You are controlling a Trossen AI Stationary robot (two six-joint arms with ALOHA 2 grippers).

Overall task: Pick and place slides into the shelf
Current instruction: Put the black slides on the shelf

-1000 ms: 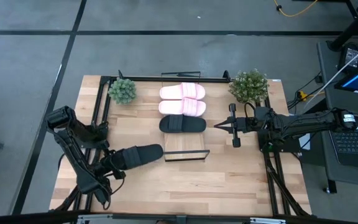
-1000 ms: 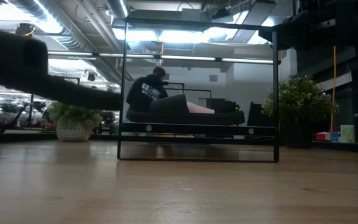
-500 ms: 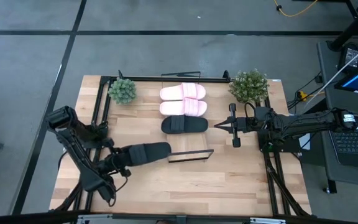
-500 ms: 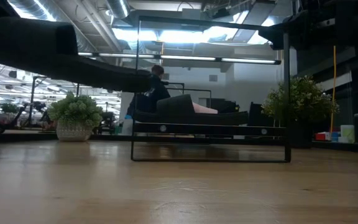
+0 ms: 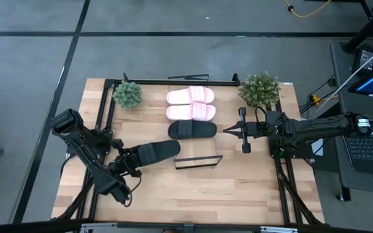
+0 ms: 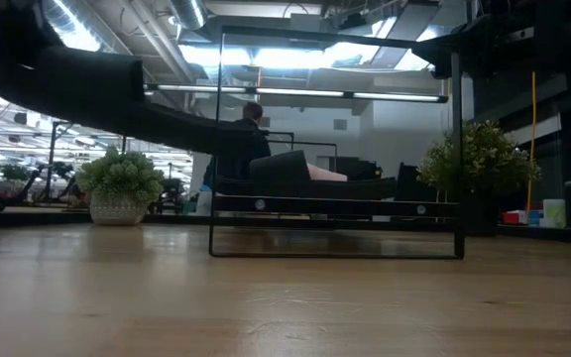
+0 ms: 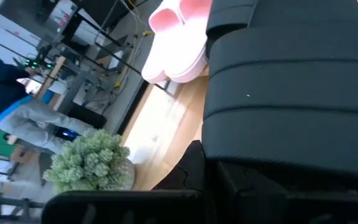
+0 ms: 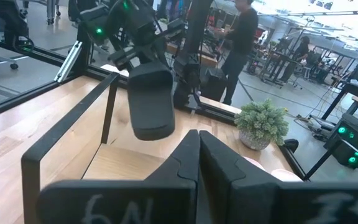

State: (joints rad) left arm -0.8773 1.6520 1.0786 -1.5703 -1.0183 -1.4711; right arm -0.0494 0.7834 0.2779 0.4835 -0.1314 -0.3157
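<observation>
Overhead first: left gripper (image 5: 129, 160) has its jaws clamped on the last black slide (image 5: 154, 153), carried just beside the shelf (image 5: 198, 157), whose free slot sits below the shelved black slide (image 5: 192, 130) and two pink slides (image 5: 190, 103). Right gripper (image 5: 228, 131) waits beside the shelf, jaws closed on nothing. Level view: carried slide rides above the surface, left of the frame. Left wrist view: strap fills the frame, pink pair beyond. Right wrist view: slide hangs ahead. Clear the lip, square it, lower, then release.
</observation>
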